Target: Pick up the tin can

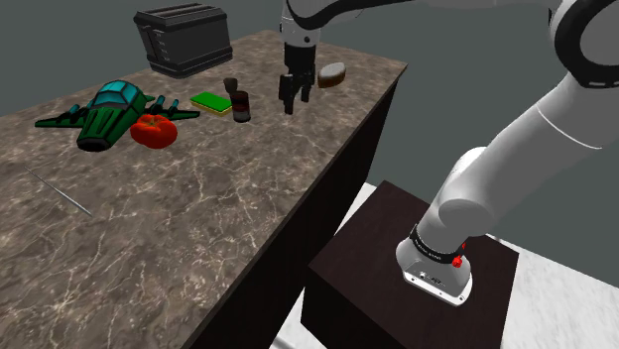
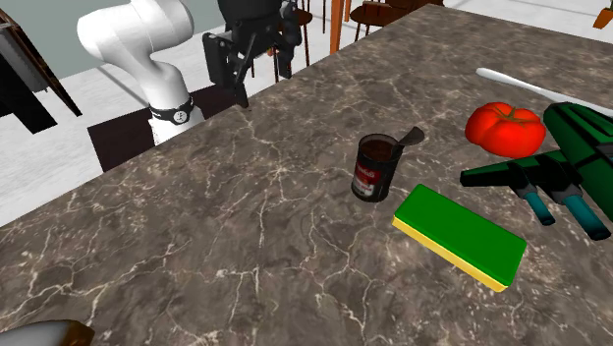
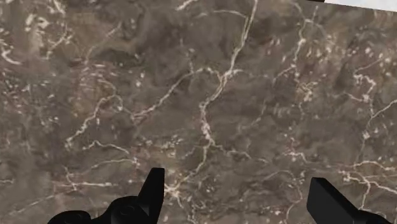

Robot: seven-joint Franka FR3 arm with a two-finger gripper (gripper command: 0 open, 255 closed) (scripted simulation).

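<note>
**Shoulder view.** A brown veined marble counter [image 1: 198, 218] runs before a plain grey wall, with the arm's dark stand [image 1: 397, 268] at its near end. The claw [image 1: 289, 97] hangs fingers-down just above the stone, open and empty. The can [image 1: 239, 102] stands upright near the claw, on its side toward the view's left. A green sponge [image 1: 211, 101] lies just beyond the can. A tomato [image 1: 154, 130] and a green toy plane [image 1: 114, 111] lie farther that way. A toaster [image 1: 184, 38] stands behind them.

**Second exterior view.** On the same counter [image 2: 246, 226], the claw [image 2: 260, 77] is near the far edge, fingers spread with nothing between them. The can [image 2: 374, 167] stands apart from it, toward the view's right and nearer the camera. It is dark with a red-and-white label, and a grey tab [image 2: 411, 136], perhaps a bent-back lid, juts from its rim. The sponge [image 2: 460, 236] lies just past the can, away from the claw.

**Wrist view.** The claw [image 3: 238, 200] has its two fingers set wide over bare marble [image 3: 203, 95], clasping nothing.

**Handling (judged).** The can is probably stiff, thin-walled and smooth, so rather slippery. It looks opened and so is likely light. It should be taken across the round wall at mid-height, below the tab, with the fingers on opposite sides and a firm but uncrushing squeeze.
</note>
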